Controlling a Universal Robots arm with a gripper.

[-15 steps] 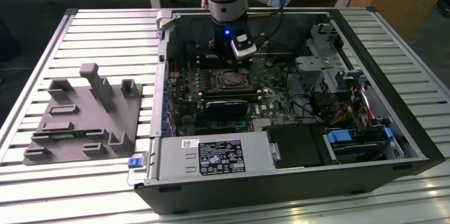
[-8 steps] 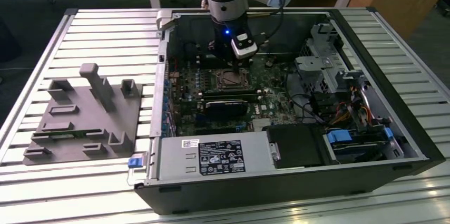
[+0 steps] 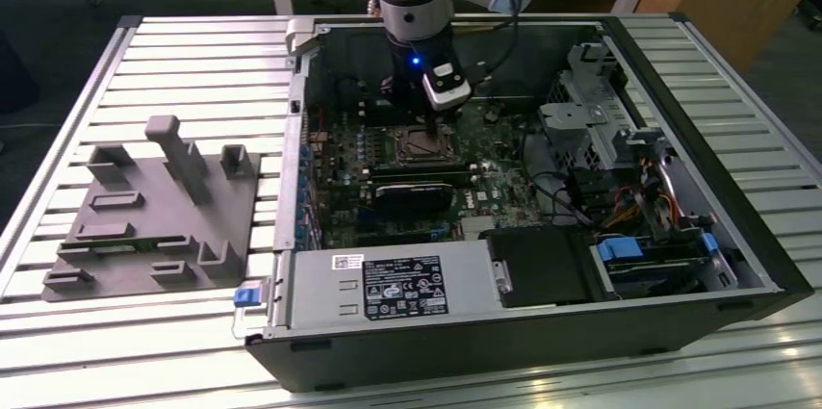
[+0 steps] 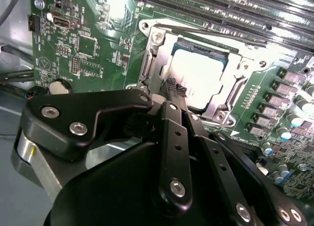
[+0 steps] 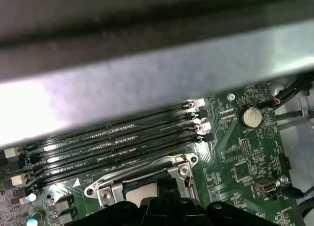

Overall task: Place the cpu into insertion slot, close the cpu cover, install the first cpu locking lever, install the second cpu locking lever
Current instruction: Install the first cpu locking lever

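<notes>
The cpu (image 4: pixel 201 76), a square chip with a bright silver top, lies flat in the socket on the green motherboard. The cpu cover (image 4: pixel 239 84), a metal frame with an open centre, lies down around the chip's edges. A thin locking lever rod (image 4: pixel 211 34) runs along one side of the socket. My gripper (image 4: pixel 175 87) is shut with nothing in it, its ribbed black tips low over the socket's edge beside the chip. In the exterior view the gripper (image 3: pixel 414 120) hangs straight down over the socket (image 3: pixel 419 144) inside the open computer case.
Black memory slots (image 5: pixel 122 142) run close beside the socket, and a coin battery (image 5: pixel 251 116) sits nearby. The case's grey wall (image 5: pixel 147 79) passes close to the wrist. A grey fixture block (image 3: pixel 154 207) stands on the slatted table at the exterior view's left.
</notes>
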